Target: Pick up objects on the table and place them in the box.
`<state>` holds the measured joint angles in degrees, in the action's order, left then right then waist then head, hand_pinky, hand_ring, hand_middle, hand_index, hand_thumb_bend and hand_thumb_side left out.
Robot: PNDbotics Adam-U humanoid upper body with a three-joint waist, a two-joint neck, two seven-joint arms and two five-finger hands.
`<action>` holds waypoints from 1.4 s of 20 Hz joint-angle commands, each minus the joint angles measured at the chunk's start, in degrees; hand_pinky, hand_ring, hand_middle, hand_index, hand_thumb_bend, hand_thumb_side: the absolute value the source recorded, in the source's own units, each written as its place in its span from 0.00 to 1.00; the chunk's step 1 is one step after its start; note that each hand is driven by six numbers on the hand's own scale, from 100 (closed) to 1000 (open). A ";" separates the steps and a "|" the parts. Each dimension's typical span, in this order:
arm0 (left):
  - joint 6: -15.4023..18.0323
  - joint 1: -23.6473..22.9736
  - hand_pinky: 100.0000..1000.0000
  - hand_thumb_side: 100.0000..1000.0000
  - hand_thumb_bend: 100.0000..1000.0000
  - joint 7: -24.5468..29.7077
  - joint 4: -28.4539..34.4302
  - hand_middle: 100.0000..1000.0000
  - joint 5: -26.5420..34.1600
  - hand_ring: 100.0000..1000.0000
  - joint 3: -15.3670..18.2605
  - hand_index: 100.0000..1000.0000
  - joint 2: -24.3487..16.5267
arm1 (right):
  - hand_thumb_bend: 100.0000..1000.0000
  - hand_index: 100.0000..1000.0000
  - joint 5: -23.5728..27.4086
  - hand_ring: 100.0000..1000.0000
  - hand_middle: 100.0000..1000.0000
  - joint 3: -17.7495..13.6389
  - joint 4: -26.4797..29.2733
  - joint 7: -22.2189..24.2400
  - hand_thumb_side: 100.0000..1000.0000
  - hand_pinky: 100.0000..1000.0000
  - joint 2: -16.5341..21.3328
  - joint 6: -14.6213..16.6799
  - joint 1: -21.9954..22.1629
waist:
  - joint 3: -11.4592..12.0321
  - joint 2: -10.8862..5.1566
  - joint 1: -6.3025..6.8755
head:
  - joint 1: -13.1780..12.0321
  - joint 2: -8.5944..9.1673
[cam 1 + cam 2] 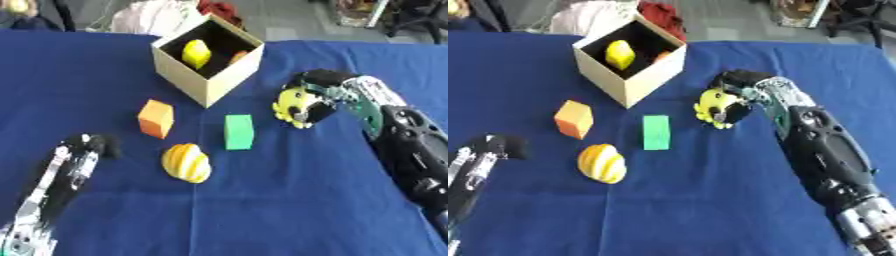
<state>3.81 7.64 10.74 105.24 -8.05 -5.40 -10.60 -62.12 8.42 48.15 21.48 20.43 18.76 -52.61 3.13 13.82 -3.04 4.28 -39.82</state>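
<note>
An open cardboard box stands at the back of the blue table, holding a yellow object and an orange piece. My right hand is to the right of the box, fingers curled round a yellow toy just above the cloth. On the table lie an orange block, a green block and a yellow-and-white striped toy croissant. My left hand rests at the lower left, fingers curled, holding nothing.
The blue cloth covers the whole table. Beyond the far edge are a pinkish bundle, a red cloth and chair legs on the floor.
</note>
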 commanded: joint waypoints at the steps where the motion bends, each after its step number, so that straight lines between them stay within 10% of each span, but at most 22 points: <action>1: 0.13 0.44 0.63 0.77 0.00 -0.01 0.61 0.46 -0.05 0.53 0.36 0.62 -0.56 | 0.00 0.42 1.59 0.25 0.23 -0.49 0.82 -2.97 0.17 0.25 1.07 -0.17 0.29 | -0.24 -1.18 0.65 | 0.37 -0.36; 12: 0.14 0.35 0.63 0.77 0.00 0.08 0.58 0.46 0.13 0.53 0.30 0.62 -0.66 | 0.00 0.33 12.09 0.16 0.13 -2.05 10.33 -5.22 0.12 0.18 2.23 -1.44 -1.99 | -0.11 -1.55 0.42 | 0.74 -0.18; 28: 0.30 2.13 0.63 0.77 0.00 1.72 0.94 0.46 0.97 0.53 -1.29 0.63 -0.81 | 0.00 0.33 5.98 0.16 0.12 -8.48 5.59 -16.35 0.11 0.20 -5.86 -6.47 -8.44 | 7.47 -1.10 -0.75 | 4.43 2.39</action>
<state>4.01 9.03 12.13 105.26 -7.34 -6.50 -10.60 -55.10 0.79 53.58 6.49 14.29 12.65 -59.51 10.92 13.82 -3.31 8.23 -38.29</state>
